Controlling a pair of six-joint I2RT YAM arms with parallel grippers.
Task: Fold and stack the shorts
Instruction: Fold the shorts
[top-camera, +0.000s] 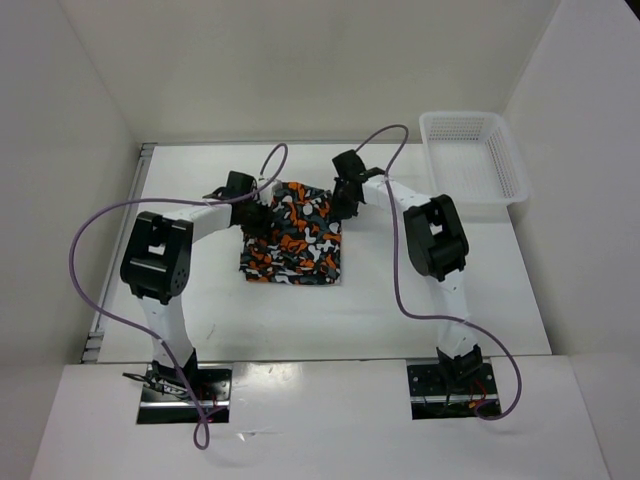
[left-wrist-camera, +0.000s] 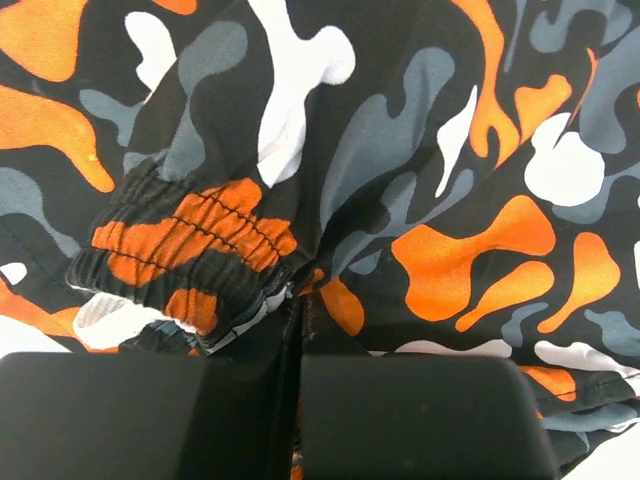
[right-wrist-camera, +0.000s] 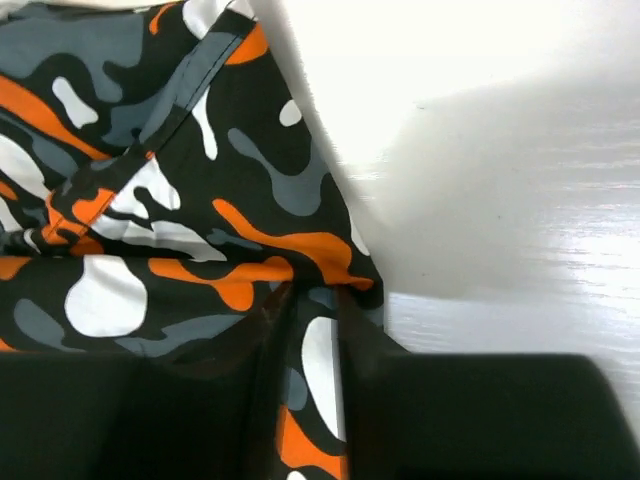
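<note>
Top external — left claw (top-camera: 260, 203) clenches the shorts (top-camera: 295, 240) edge, right claw is opening, letting go of the shorts edge.

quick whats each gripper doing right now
left gripper: closed, pinching the shorts by the elastic waistband.
right gripper: opening, releasing the shorts at an edge.
</note>
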